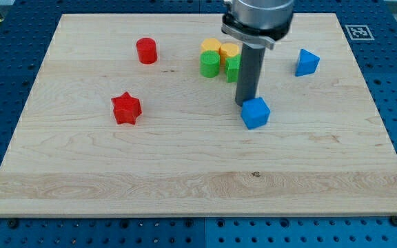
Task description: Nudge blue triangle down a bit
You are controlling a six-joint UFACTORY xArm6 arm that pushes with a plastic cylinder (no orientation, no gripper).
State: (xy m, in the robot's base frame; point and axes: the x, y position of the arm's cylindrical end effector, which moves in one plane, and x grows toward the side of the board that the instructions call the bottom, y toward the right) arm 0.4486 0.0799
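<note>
A wooden board (pixel 185 172) lay on a blue pegboard table (pixel 5 83), seen from above and in front. Eight small blocks sat on the board: two red, two yellow, two green and two blue.

The red cylinder (pixel 146 51) stood toward the view's upper left, with the red star (pixel 126 109) below it and slightly left, well apart from it. Near the top centre, four blocks huddled together, touching: two yellow ones (pixel 211 45) (pixel 229 50) above, a green cylinder (pixel 209 64) below them, and a second green block (pixel 232 68) partly hidden behind the rod, its shape unclear.

The blue triangle (pixel 307 62) sat alone toward the view's upper right, well clear of everything else. The blue cube (pixel 256 112) sat near the centre.

The arm came down from the view's top as a dark rod holding nothing. My tip (pixel 245 103) rested on the board just at the cube's upper left edge, apparently touching it, and well to the lower left of the triangle.
</note>
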